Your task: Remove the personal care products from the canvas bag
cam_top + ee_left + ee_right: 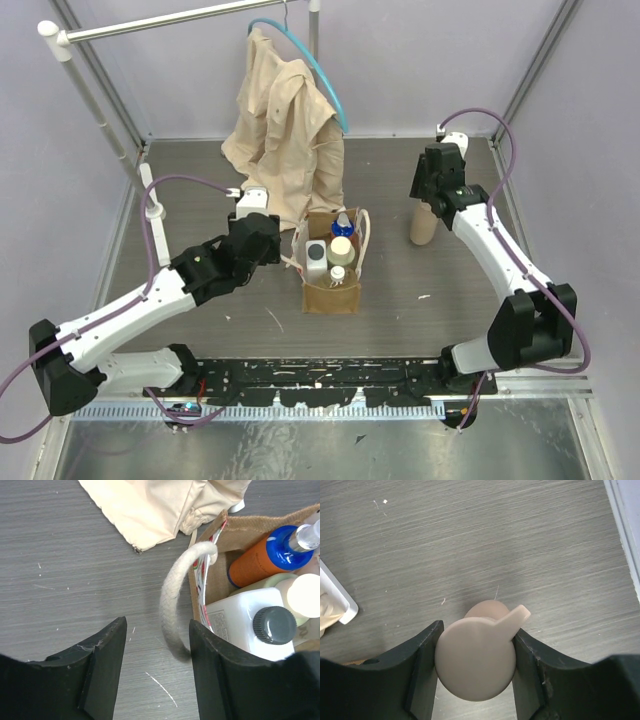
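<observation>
The canvas bag (330, 292) stands upright at mid-table. It holds the white jug-shaped bottle (316, 257), the orange bottle with a blue cap (344, 223), the pale olive bottle with a cream cap (341, 247) and the small clear bottle with a white cap (337, 273). My left gripper (272, 238) is open just left of the bag. In the left wrist view the cream loop handle (172, 600) hangs between the open fingers (107, 665), close to the right one. My right gripper (428, 195) is shut on the pump head of the peach pump-top bottle (475, 665), which stands on the table (424, 224) right of the bag.
A large beige shirt (285, 120) on a blue hanger (315, 60) hangs from a metal rail (170, 22) behind the bag, its hem near the bag's back edge (150, 510). A white post base (337, 592) sits left of the peach bottle. Frame rails bound the table.
</observation>
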`<state>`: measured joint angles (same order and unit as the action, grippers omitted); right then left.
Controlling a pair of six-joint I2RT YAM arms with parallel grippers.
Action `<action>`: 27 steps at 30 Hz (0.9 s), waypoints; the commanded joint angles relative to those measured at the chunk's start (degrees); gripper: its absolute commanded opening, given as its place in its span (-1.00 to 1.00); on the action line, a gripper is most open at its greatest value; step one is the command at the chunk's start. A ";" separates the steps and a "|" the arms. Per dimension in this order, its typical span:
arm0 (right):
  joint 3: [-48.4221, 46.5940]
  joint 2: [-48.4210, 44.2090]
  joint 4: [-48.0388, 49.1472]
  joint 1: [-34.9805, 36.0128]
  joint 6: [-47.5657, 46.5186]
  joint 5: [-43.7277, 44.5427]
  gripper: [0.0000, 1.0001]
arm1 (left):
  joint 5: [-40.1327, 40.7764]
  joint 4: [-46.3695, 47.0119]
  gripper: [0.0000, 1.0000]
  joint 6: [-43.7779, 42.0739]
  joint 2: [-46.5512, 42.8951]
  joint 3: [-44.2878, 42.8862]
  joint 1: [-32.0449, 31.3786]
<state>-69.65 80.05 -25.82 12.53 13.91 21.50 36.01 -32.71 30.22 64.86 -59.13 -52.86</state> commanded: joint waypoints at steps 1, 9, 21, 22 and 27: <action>-3.89 1.60 10.44 -1.08 1.69 -1.04 -0.34 | 2.08 -1.20 0.26 0.02 -1.24 1.40 0.47; -4.04 3.05 8.46 -1.41 3.88 -0.20 0.64 | 2.38 -2.35 0.51 -0.07 -1.39 0.87 0.63; -17.12 -8.30 -3.52 16.90 -1.94 2.99 0.94 | 0.89 -3.47 0.73 -0.23 1.06 -1.53 0.69; -18.69 -7.94 -4.21 19.03 -1.84 0.86 0.90 | 0.53 -3.34 0.73 -0.17 1.11 -1.59 0.74; -22.24 -2.65 -6.49 28.51 0.45 -0.39 0.87 | 1.07 -5.70 0.77 0.49 2.58 -3.43 0.70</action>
<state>-90.26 73.54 -28.95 37.17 13.63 21.67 36.38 -35.66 30.04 66.26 -59.20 -52.38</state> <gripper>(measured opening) 0.935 0.866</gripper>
